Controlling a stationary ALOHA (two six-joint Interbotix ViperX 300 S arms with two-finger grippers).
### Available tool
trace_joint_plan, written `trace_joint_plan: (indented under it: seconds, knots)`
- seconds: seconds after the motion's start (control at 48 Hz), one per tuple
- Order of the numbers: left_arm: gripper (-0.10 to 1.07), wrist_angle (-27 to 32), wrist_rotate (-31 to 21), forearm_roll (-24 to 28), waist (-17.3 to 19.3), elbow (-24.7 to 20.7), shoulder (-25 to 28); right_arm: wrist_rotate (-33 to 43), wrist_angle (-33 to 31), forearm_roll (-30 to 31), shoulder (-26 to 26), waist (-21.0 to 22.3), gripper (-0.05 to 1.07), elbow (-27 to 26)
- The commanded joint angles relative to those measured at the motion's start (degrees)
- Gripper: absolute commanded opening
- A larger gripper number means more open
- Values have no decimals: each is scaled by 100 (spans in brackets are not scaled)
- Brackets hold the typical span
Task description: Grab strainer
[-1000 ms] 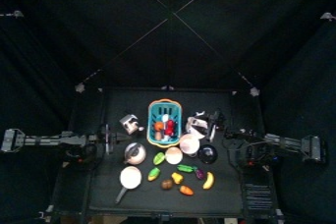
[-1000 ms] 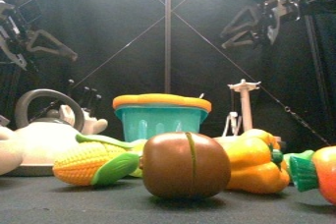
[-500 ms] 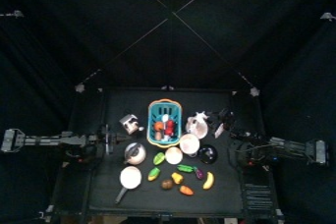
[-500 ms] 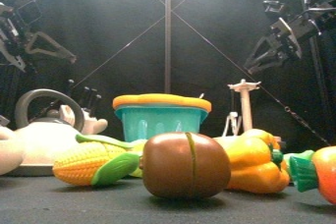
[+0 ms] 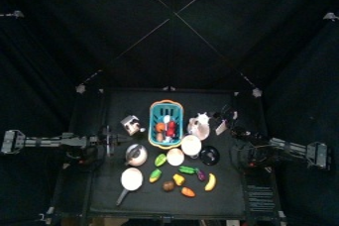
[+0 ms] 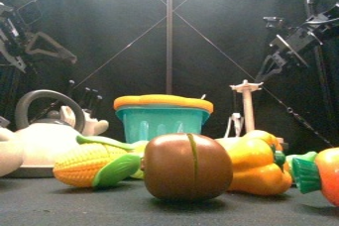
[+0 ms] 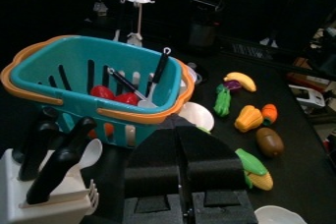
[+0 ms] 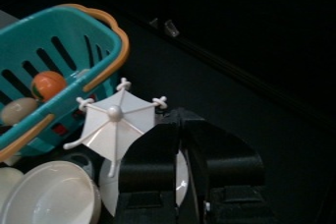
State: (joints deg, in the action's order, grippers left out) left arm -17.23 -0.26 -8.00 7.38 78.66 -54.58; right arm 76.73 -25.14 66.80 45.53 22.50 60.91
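Black curtains enclose a matte black table [image 5: 99, 121] crowded with glossy plastic food and a slatted teal basket [image 8: 53, 61]. Right gripper [image 8: 180, 159] hangs with jaws partly open just beside a white umbrella-shaped stand [image 8: 116, 125]; left gripper [image 7: 182, 159] looks closed.

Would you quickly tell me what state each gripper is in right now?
Left gripper: shut, holding nothing.
Right gripper: partly open, holding nothing, near the white rack.

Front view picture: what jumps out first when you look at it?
The round brown toy with a line down its middle sits nearest the camera, in the front centre. Right behind it stands the teal basket with its orange rim. A silver kettle is at the left, yellow corn lies in front of the kettle, and the right gripper hangs high on the right.
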Motion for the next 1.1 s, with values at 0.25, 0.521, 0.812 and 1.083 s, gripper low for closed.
trace_joint_plan:
  seconds: [0.25, 0.521, 0.812, 1.083]
  knots:
    - [-2, -53, 0, 0, 44, -70, 35, 0, 246, -114, -193, 9, 41, -9]
    - [-2, -53, 0, 0, 35, -79, 35, 0, 255, -545, -167, -299, 41, 9]
    - [-2, -53, 0, 0, 44, -79, 26, 0, 132, -932, -105, -817, 41, -9]
    - [-2, -53, 0, 0, 35, -79, 35, 9, -158, -1090, -105, -1274, 41, -105]
